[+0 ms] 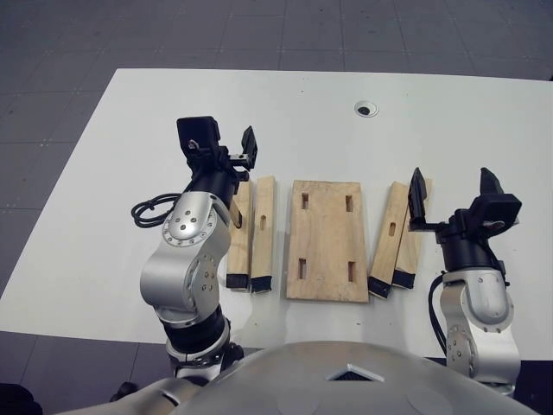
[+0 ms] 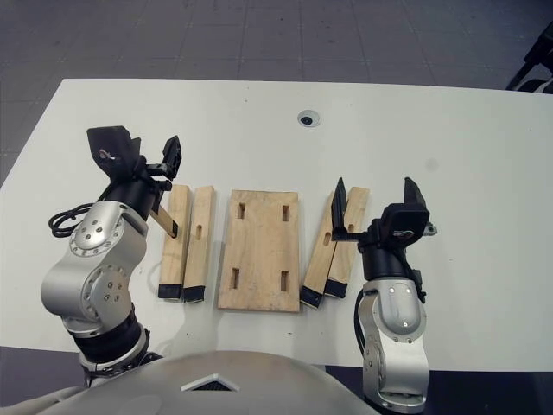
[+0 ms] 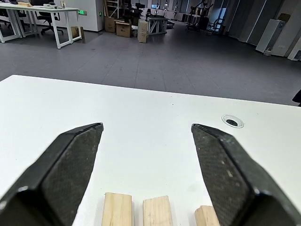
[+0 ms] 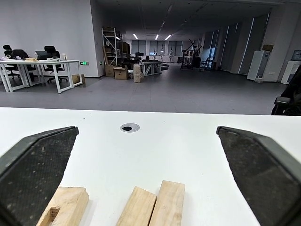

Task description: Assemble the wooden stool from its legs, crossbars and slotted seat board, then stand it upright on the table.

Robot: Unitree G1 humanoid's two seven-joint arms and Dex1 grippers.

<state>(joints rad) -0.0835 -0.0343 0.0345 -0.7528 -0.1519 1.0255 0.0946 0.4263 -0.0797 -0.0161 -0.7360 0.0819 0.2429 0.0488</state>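
Note:
The slotted seat board (image 1: 327,240) lies flat mid-table, with a slot near each corner. Two wooden legs (image 1: 251,234) with black ends lie side by side to its left. Two more legs (image 1: 397,239) lie to its right, leaning together. My left gripper (image 1: 223,143) is open over the far ends of the left legs (image 3: 137,210), with nothing between its fingers (image 3: 70,165). My right gripper (image 1: 454,192) is open just right of the right pair, also holding nothing. Its wrist view shows the leg ends (image 4: 153,207) below the fingers (image 4: 258,165). A short brown piece (image 2: 164,216) slants across the outer left leg, partly hidden by the arm.
A round cable hole (image 1: 365,108) sits in the white table (image 1: 432,130) beyond the parts. A black cable (image 1: 149,212) loops beside my left arm. The table's near edge runs just below the leg ends; bare tabletop stretches beyond and to both sides.

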